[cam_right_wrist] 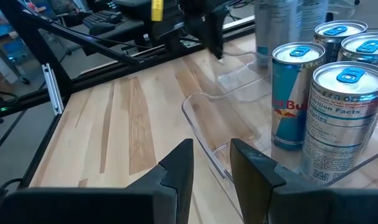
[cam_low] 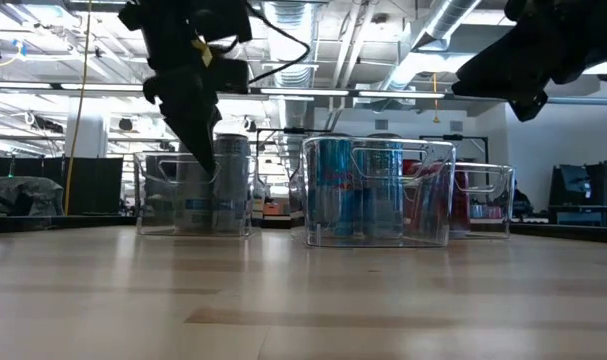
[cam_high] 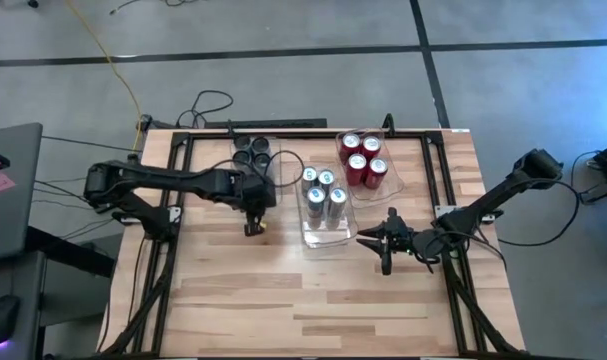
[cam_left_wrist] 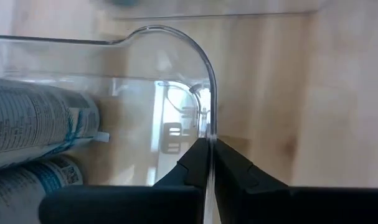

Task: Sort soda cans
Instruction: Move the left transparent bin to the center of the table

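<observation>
Pale butcher-block planks of the wooden table (cam_high: 313, 290) carried three clear plastic rectangular bins, and no loose can showed on them in any view.

Both dark arms reached inward from the table's sides. Between their grippers stood the middle clear bin (cam_high: 326, 238), holding the four silver-blue soda cans (cam_high: 324, 192). Beyond the right gripper's fingers sat the third clear bin (cam_high: 398, 176) with the four red soda cans (cam_high: 361, 158). The left clear bin (cam_high: 283, 160) held the dark grey soda cans (cam_high: 251, 150); four tops could be counted from above.

The left gripper (cam_high: 253, 226) hung at the near end of that left bin. In the left wrist view its fingertips (cam_left_wrist: 195, 163) were pinched together on the curved handle (cam_left_wrist: 204, 68) of the bin's rim, with the cans lying just behind the wall the fingers held. The right gripper (cam_right_wrist: 210, 165) hovered low beside the middle bin, its fingers (cam_right_wrist: 179, 163) a little apart, nothing between them, and the bin's handle loop directly ahead of the tips.

By these pictures the sorting looked essentially finished: each colour had its own bin. What seemed left, if anything, was shifting or straightening the bins themselves.
</observation>
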Controlling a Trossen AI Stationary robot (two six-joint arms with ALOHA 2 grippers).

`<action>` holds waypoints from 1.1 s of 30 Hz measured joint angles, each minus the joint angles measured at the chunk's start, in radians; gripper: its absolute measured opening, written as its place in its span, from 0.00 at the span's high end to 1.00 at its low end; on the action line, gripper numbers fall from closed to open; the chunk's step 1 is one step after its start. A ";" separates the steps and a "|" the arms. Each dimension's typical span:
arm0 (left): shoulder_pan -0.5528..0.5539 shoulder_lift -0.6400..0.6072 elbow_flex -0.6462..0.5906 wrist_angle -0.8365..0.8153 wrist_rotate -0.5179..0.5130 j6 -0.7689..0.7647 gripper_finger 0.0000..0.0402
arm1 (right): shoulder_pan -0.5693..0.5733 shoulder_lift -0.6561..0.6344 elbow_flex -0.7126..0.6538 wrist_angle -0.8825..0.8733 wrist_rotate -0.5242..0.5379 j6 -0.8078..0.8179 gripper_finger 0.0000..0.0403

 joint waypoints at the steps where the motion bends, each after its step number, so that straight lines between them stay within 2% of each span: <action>1: -0.017 0.000 0.000 0.004 0.002 -0.013 0.97 | 0.000 0.000 0.000 -0.001 0.000 0.000 0.70; 17: -0.231 0.003 -0.003 0.093 0.000 -0.185 0.97 | 0.000 0.001 0.000 0.008 0.000 0.013 0.70; 26: -0.290 0.003 -0.003 0.129 -0.001 -0.241 0.97 | 0.000 0.002 0.000 -0.005 0.000 0.040 0.70; 33: -0.302 0.003 -0.002 0.148 -0.008 -0.251 0.97 | -0.001 0.002 0.000 -0.127 0.012 0.121 0.70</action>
